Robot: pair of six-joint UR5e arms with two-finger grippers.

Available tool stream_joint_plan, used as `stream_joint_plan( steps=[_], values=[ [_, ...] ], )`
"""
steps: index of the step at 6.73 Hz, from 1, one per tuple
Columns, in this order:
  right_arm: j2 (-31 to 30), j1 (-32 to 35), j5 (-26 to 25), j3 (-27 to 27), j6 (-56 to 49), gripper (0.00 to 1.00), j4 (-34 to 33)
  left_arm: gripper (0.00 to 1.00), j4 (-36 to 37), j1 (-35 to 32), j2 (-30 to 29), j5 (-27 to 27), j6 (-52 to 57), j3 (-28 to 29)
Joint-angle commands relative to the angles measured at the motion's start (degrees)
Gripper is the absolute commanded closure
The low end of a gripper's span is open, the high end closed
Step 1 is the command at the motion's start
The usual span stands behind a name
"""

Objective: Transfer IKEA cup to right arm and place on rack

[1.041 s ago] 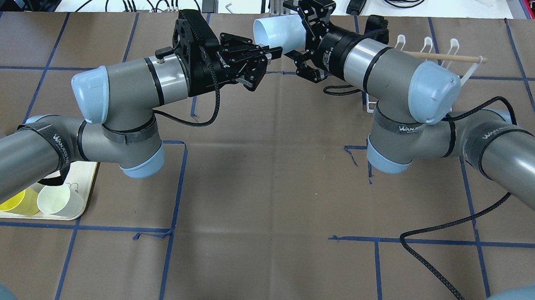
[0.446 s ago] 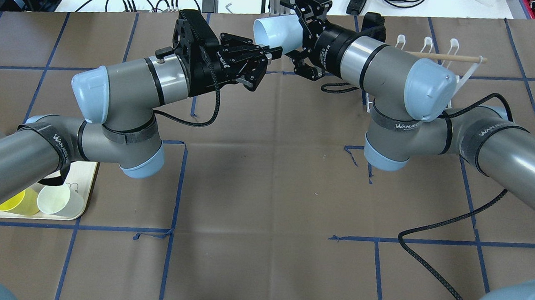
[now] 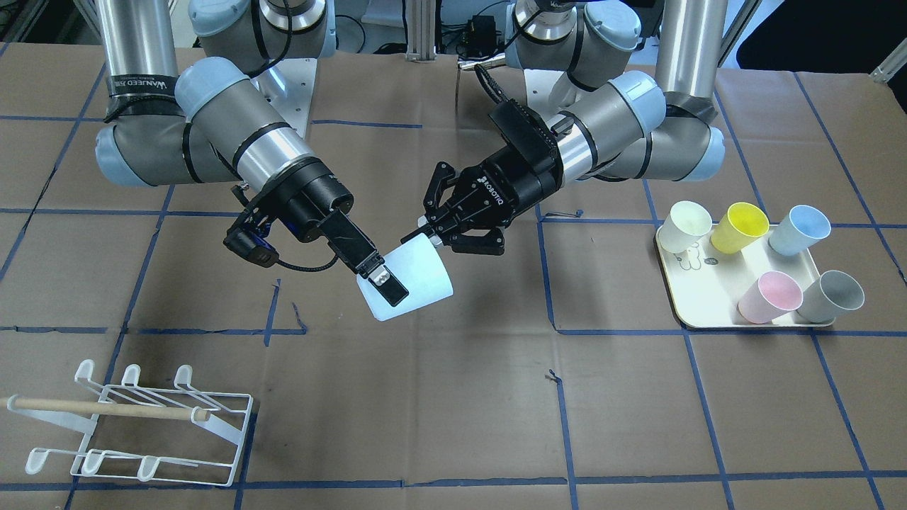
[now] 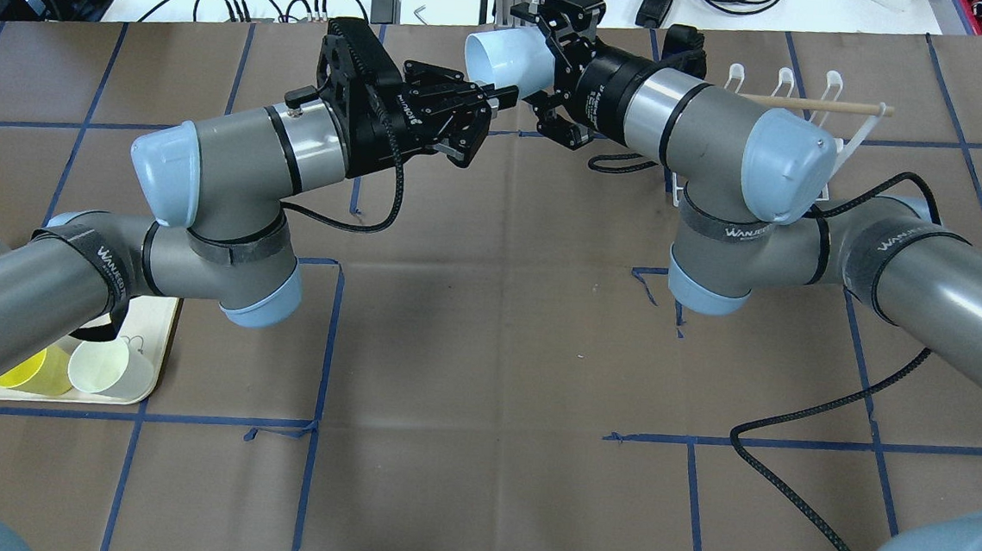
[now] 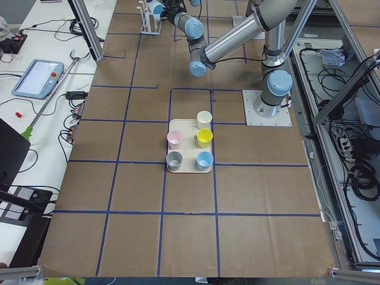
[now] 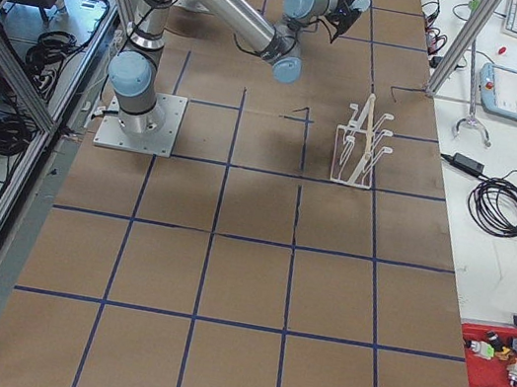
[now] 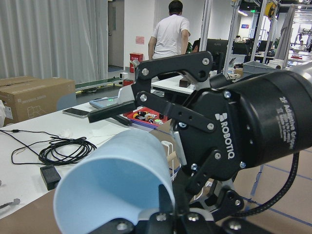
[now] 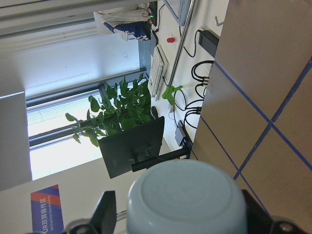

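Handover in the air, well apart from rack [image 3: 152, 425], on its side toward table centre. Pale blue IKEA cup [image 3: 421, 280] lying sideways above the table, not touching it, base end turned toward rack, rim turned away from it.

At cup rim: L gripper [image 3: 425, 234], fingertips drawn narrow and pinching the thin wall.

Around cup body, coming from the base end: R gripper [image 4: 530, 58], jaws wide. One finger [image 3: 382, 283] over the cup as seen from front cam, the other hidden under it. In L wrist cam, a gap btw. that finger and cup wall. In R wrist cam, cup base [image 8: 187, 200] centred btw. both fingers, w/ small gap on one side. Not yet clamped by R gripper.

Rack itself upright on brown paper table [image 3: 453, 411] w/ blue tape lines, wooden dowel [image 3: 106, 409] across it.

Far from rack, at opposite table end: cream tray [image 3: 708, 308] w/ five more cups, openings up: cream [image 3: 687, 223], yellow [image 3: 740, 227], blue [image 3: 797, 230], pink [image 3: 769, 294], grey [image 3: 829, 297].

In bg of L wrist cam: person [image 7: 170, 29] in white top, seen from behind.
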Motion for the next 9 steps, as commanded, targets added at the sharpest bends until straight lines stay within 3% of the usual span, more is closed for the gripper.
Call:
stream_joint_plan(
  steps=[1, 2, 3, 4, 5, 7, 9],
  values=[
    [0.0, -0.1, 0.3, 0.0, 0.0, 0.38, -0.1, 0.98, 0.0, 0.0, 0.0, 0.0, 0.0, 0.0],
    [0.0, -0.1, 0.3, 0.0, 0.0, 0.49, -0.1, 0.93, 0.0, 0.0, 0.0, 0.0, 0.0, 0.0],
    [0.0, -0.1, 0.3, 0.1, 0.0, 0.57, -0.1, 0.71, -0.1, 0.1, 0.1, 0.2, 0.0, 0.4],
    [0.0, -0.1, 0.3, 0.2, 0.0, 0.59, 0.0, 0.45, 0.0, 0.1, 0.1, 2.9, 0.0, 0.6],
    [-0.1, -0.1, 0.3, 0.2, 0.0, 0.59, 0.0, 0.3, 0.0, 0.1, 0.0, 3.2, -0.1, 0.7],
    [-0.2, -0.1, 0.3, 0.2, 0.0, 0.62, 0.0, 0.13, 0.1, 0.5, 0.3, 3.3, -0.1, 0.4],
    [-0.1, -0.4, 0.2, -0.3, -0.3, 0.64, 0.0, 0.1, -0.4, 4.7, 1.8, 4.3, -0.7, -0.5]
  ],
)
